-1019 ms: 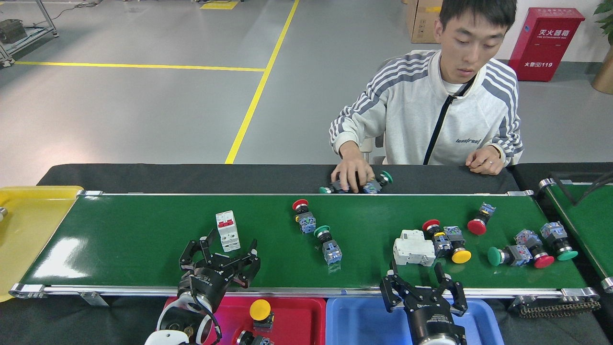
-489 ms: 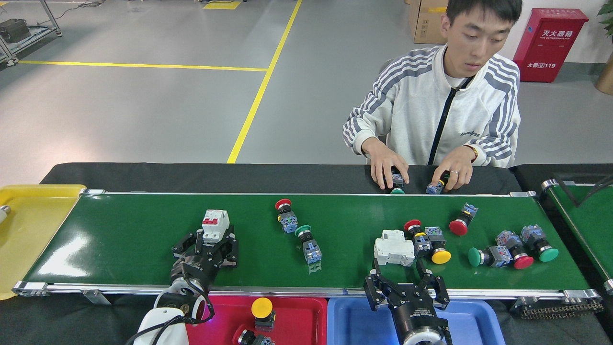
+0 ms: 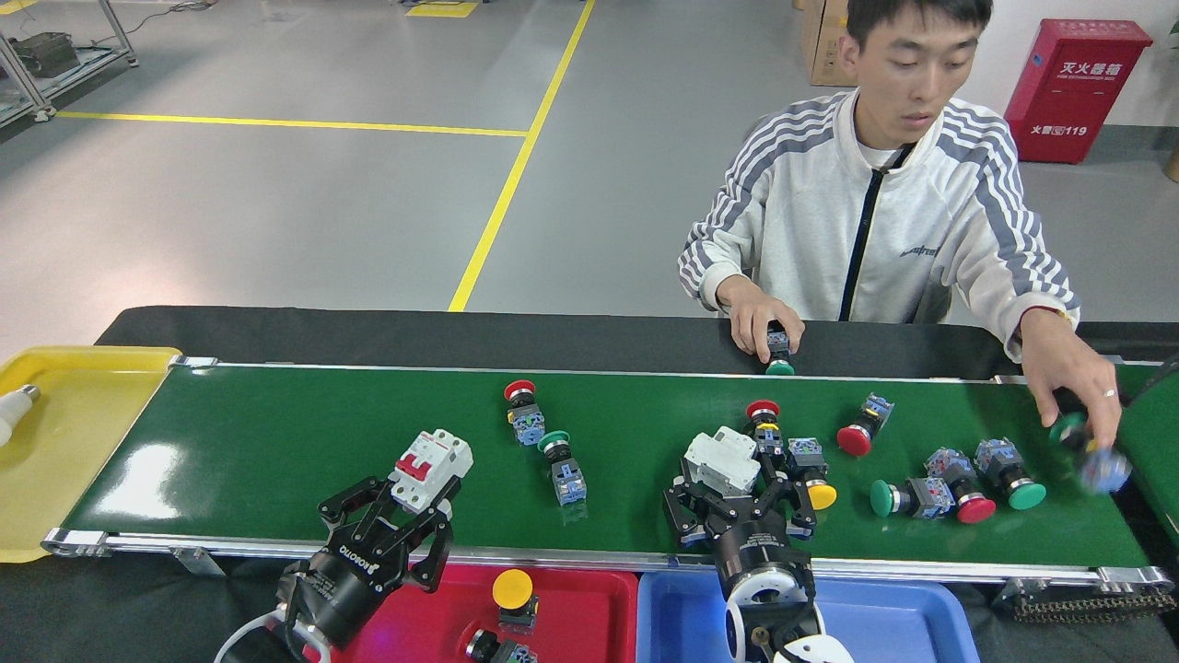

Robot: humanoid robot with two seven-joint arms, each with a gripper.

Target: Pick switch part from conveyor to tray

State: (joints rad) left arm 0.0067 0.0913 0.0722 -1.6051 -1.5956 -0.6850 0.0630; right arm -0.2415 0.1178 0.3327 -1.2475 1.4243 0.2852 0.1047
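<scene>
The conveyor (image 3: 276, 460) runs across the view with switch parts spread over its right half. The left gripper (image 3: 398, 505) stands above the near rail, its fingers closed on a white breaker with a red toggle (image 3: 430, 468), which is tilted and held over the belt's near edge. The right gripper (image 3: 737, 493) is on the belt with its fingers spread around a second white breaker (image 3: 720, 459); whether the fingers press on it I cannot tell. Just right of that breaker lie a red button (image 3: 764, 421) and a yellow button (image 3: 814, 482), close together. Farther left on the belt a red-capped button (image 3: 522, 410) and a green-capped one (image 3: 560, 460) lie near each other, apart from the grippers. To the right are another red button (image 3: 859, 430) and a cluster of three: green (image 3: 898, 497), red (image 3: 961, 486) and green (image 3: 1009, 474). Below the near rail sits a red tray (image 3: 580, 617) holding a yellow button (image 3: 513, 596), with a blue tray (image 3: 912, 622) beside it to the right. A yellow tray (image 3: 64, 442) lies at the belt's left end. A person (image 3: 875, 212) sits behind the conveyor; one hand (image 3: 760, 322) holds a green button at the far rail, the other hand (image 3: 1073, 378) reaches over the belt's right end with a blurred part.
</scene>
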